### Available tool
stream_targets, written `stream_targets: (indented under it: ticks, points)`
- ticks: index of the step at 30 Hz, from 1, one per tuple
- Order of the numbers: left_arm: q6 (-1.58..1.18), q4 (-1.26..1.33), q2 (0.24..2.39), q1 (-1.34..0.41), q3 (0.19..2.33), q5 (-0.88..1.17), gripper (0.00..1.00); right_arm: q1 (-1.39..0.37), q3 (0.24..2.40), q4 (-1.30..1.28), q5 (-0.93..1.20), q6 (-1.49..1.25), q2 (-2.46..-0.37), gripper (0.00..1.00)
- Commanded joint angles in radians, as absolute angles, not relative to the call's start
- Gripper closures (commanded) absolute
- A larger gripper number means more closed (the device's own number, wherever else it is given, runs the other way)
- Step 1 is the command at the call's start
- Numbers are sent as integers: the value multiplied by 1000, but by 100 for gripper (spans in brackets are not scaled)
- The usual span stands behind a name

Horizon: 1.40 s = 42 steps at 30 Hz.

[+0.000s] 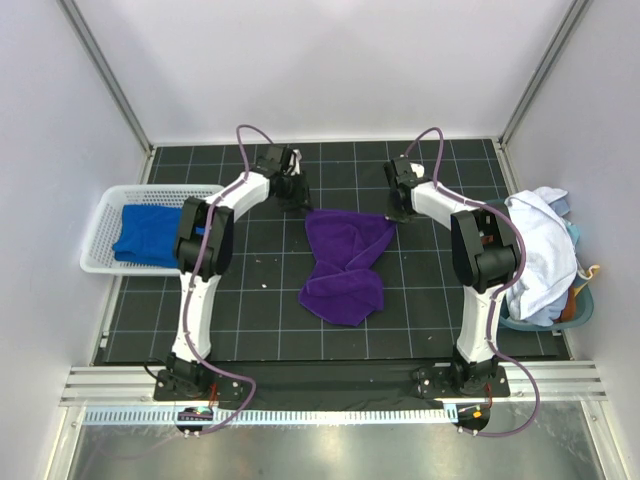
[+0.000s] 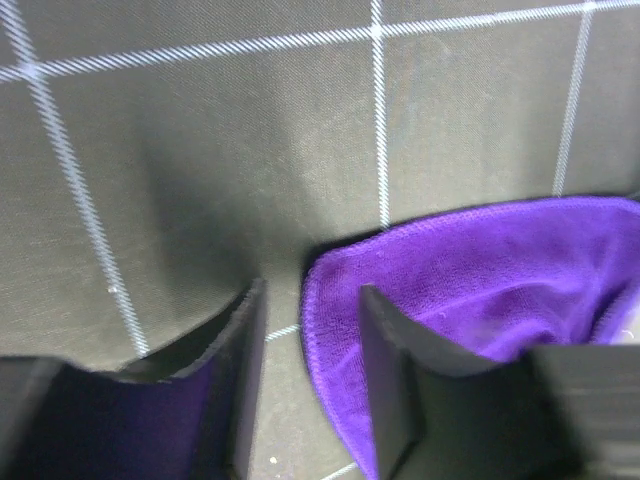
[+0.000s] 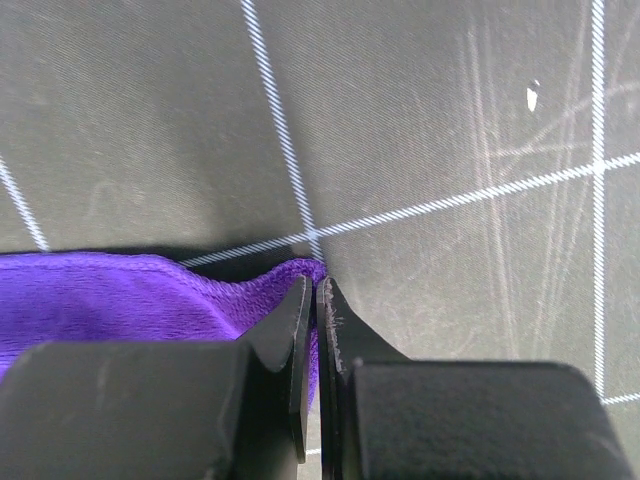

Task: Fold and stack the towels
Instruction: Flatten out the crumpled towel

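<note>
The purple towel (image 1: pixel 345 262) lies rumpled in the middle of the black grid mat. My left gripper (image 1: pixel 298 197) is open at the towel's far left corner; the corner's hem (image 2: pixel 330 300) lies between the jaws, one finger (image 2: pixel 395 380) resting over the cloth. My right gripper (image 1: pixel 396 213) is shut on the towel's far right corner (image 3: pixel 300 275), pinched between the closed fingers. The blue towel (image 1: pixel 148 235) lies folded in the white basket (image 1: pixel 110 205) at left. The white towel (image 1: pixel 540 250) is heaped at right.
The white towel sits over a blue-grey bin (image 1: pixel 575 310) at the right edge of the mat. Enclosure walls stand close on both sides. The mat's far edge (image 1: pixel 330 145) lies just beyond both grippers.
</note>
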<state>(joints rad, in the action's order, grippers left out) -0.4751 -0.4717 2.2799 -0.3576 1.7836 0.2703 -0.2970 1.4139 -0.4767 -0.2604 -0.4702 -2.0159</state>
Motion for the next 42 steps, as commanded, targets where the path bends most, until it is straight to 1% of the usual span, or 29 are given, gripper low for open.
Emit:
stream_targets:
  ticks: [1,9,10,14,21,27,30,33,34,36,37,39,40,42]
  points:
    - [-436,-512,2289,-388,1818,174,53,-298,1465,-445,-238,-456,-2014,96]
    - [-399,-545,2313,-445,1839,38,50,-298,1451,-436,-233,-446,-2002,96]
    - [-394,-563,2313,-452,1842,-22,50,-298,1451,-436,-233,-445,-2000,96]
    - [-370,-604,2329,-495,1858,-130,49,-298,1450,-428,-225,-443,-1999,96]
    - [-360,-623,2364,-531,1871,-182,48,-298,1443,-422,-218,-442,-1988,96]
    - [-373,-620,2382,-552,1862,-181,53,-298,1440,-416,-216,-440,-1987,96]
    - [-373,-615,2384,-561,1853,-187,57,-298,1437,-414,-213,-440,-1985,96]
    - [-379,-612,2387,-566,1847,-190,64,-298,1437,-411,-212,-442,-1983,96]
    - [-379,-608,2385,-565,1841,-187,69,-298,1437,-411,-210,-440,-1983,96]
    - [-383,-598,2378,-565,1832,-186,76,-298,1439,-410,-207,-439,-1982,96]
    - [-385,-592,2375,-565,1827,-186,82,-298,1437,-407,-207,-440,-1982,96]
    - [-382,-591,2370,-563,1832,-187,87,-298,1443,-411,-206,-436,-1980,96]
    - [-379,-592,2362,-561,1838,-192,93,-298,1447,-414,-206,-434,-1979,97]
    - [-379,-595,2349,-557,1844,-195,97,-298,1445,-414,-204,-423,-1970,97]
